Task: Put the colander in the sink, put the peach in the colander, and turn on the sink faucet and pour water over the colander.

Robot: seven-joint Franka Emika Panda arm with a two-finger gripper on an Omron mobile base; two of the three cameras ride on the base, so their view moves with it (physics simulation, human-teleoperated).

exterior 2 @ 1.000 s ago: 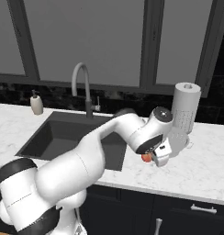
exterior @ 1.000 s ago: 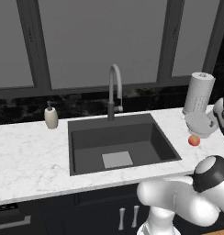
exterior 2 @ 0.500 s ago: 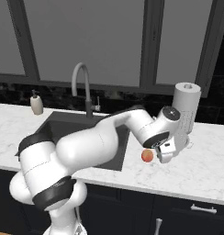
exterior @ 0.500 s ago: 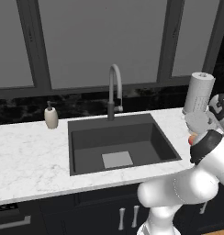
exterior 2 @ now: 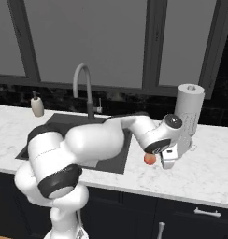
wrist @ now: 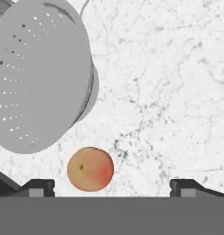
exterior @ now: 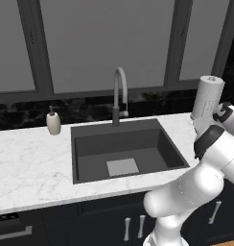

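Hand view: my claw [wrist: 112,186] is spread wide with nothing in its grasp, its two dark fingertips [wrist: 36,187] standing well apart at the bottom of the frame. The peach [wrist: 90,169] lies on the white marble counter [wrist: 169,101], between the fingertips but much closer to the left one, not touching either. Just above the peach sits the colander [wrist: 38,75], a pale round bowl dotted with small holes, also on the counter and near the fruit.

In the right base view, my arm reaches to the right of the sink [exterior 2: 118,156], and the peach [exterior 2: 149,159] rests on the counter just beside my hand, in front of a paper towel roll [exterior 2: 188,109]. The sink faucet [exterior 2: 84,88] arches over the basin behind, and a soap dispenser [exterior 2: 37,105] stands to its left.
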